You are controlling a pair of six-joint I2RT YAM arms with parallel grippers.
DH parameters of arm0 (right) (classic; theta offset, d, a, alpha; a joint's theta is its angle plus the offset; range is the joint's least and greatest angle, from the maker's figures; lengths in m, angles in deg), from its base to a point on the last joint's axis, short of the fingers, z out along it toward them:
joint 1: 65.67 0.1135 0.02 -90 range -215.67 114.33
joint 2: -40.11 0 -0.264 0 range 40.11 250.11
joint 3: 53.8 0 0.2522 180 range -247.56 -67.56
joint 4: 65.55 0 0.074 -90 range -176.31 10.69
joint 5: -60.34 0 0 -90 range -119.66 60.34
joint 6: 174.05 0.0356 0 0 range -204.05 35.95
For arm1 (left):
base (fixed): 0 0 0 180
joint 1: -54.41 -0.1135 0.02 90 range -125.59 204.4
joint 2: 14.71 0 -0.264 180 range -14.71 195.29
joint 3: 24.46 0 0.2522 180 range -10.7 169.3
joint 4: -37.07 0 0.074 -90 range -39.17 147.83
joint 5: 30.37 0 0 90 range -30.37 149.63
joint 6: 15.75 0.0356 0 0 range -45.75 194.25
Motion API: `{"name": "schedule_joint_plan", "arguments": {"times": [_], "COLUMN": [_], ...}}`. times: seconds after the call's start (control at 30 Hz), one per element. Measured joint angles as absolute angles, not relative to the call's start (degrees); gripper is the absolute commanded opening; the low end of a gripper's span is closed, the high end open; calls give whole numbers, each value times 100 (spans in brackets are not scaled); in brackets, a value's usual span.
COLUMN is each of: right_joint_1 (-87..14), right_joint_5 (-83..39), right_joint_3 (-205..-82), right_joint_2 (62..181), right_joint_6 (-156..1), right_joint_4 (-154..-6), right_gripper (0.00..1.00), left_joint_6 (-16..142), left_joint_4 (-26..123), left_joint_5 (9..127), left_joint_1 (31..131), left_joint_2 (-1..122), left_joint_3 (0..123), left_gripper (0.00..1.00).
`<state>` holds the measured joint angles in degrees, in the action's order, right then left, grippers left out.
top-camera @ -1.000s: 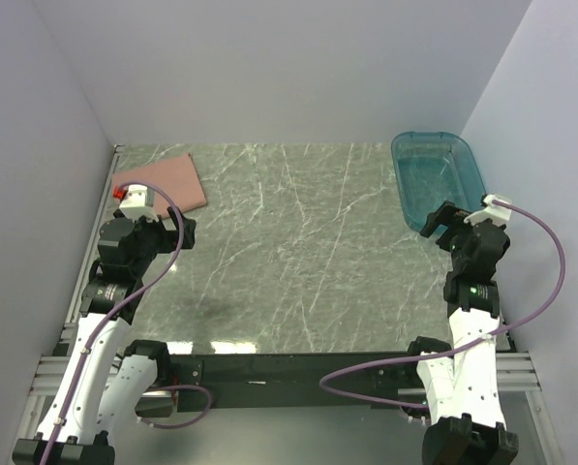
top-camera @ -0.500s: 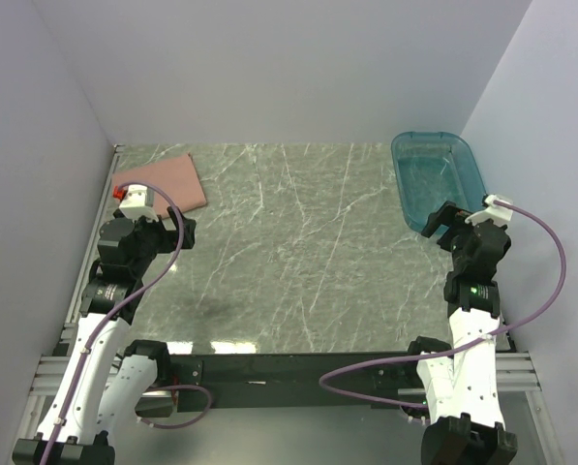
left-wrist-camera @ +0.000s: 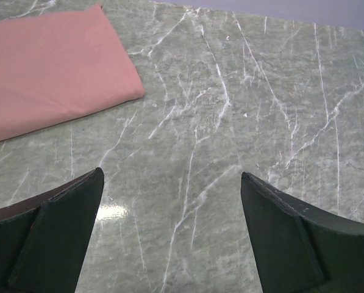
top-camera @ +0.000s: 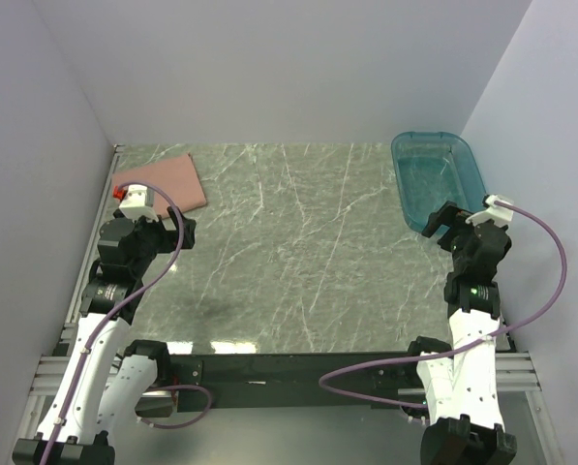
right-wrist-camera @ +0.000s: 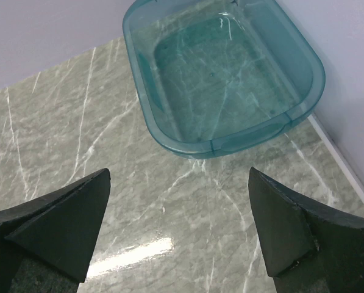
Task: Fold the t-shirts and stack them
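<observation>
**Both tools open and empty, folded shirt ahead of the left one**

The left tool (left-wrist-camera: 171,183) is held wide open above the desk (left-wrist-camera: 242,110), and nothing is gripped in it. The right tool (right-wrist-camera: 178,183) is opened just as widely and is also empty. Ahead of the left tool and to its left, the t-shirt (left-wrist-camera: 47,67) is seen lying flat on the desk as a neat folded rectangle, apart from the tool. No print can be made out on the side that is shown. Just ahead of the right tool a clear teal bin (right-wrist-camera: 224,67) is placed. No cloth is seen inside it, only the desk pattern through its bottom.

The fold is judged to be already made, so the main danger is that it gets undone. If only the top layer is pinched by the left tool, the shirt could be pulled open or out of shape when lifted. The shirt lies near the far corner of the desk, so a low approach could push it against the edge and wrinkle it. If the right tool is moved forward carelessly, the rim of the bin could be struck and the bin shifted.
</observation>
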<state>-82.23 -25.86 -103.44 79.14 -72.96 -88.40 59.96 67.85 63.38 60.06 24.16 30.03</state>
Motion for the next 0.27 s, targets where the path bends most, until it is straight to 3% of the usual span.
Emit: {"name": "schedule_joint_plan", "arguments": {"times": [0.27], "right_joint_1": [-8234], "right_joint_5": [-2604], "right_joint_3": [-10344], "right_joint_2": [7892], "right_joint_6": [-7298], "right_joint_4": [-8840], "right_gripper": [100], "left_joint_6": [5996], "left_joint_4": [6785], "left_joint_5": [6338], "left_joint_1": [6006], "left_joint_2": [2418], "left_joint_3": [3003], "left_gripper": [99]}}
